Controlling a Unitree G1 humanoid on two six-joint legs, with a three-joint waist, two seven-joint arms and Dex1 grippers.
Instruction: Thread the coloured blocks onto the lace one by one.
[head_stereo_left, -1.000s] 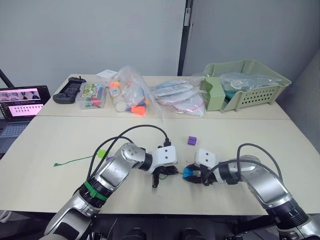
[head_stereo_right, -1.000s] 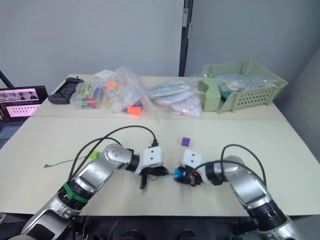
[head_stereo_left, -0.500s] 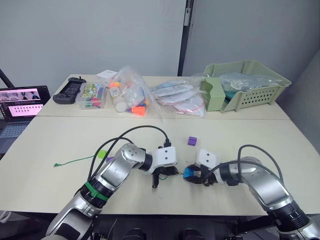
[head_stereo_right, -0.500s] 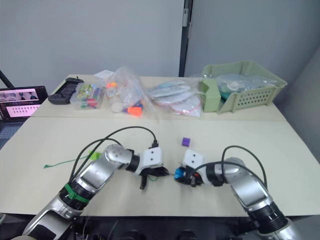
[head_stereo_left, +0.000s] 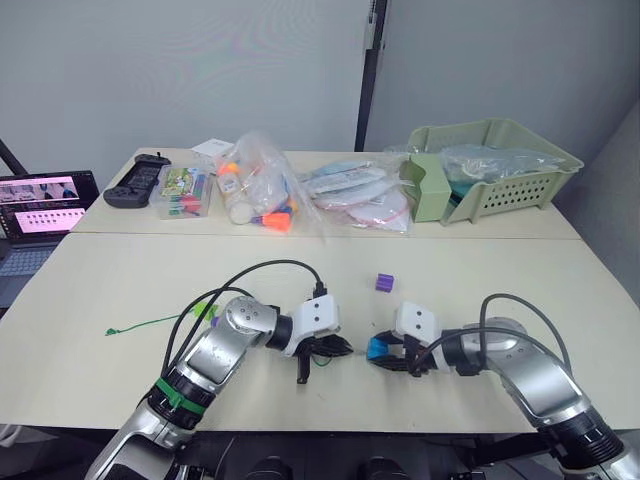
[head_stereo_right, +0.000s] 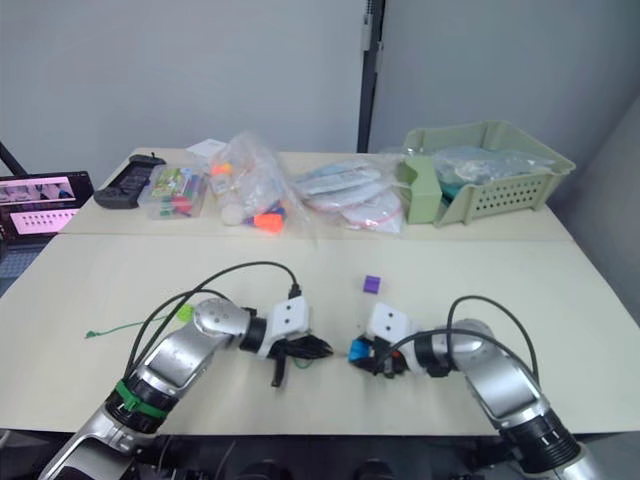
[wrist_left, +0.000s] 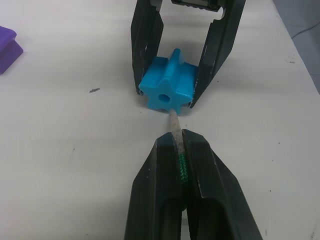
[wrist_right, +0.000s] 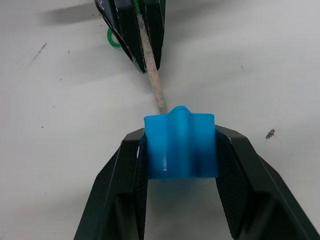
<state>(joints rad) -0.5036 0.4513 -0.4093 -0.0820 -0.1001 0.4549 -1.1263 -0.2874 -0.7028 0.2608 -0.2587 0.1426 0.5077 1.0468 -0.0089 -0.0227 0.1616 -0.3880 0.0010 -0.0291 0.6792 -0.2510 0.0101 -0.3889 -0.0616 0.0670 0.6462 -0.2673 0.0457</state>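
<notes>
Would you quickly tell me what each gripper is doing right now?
Left gripper: shut on the lace tip.
Right gripper: shut on the blue block.

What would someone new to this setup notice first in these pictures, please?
Near the table's front edge the two tools meet tip to tip: the right tool clamps a blue block, and the left tool pinches the lace by its pale tip, aimed at the block's hole. A purple block lies alone just beyond them.
</notes>
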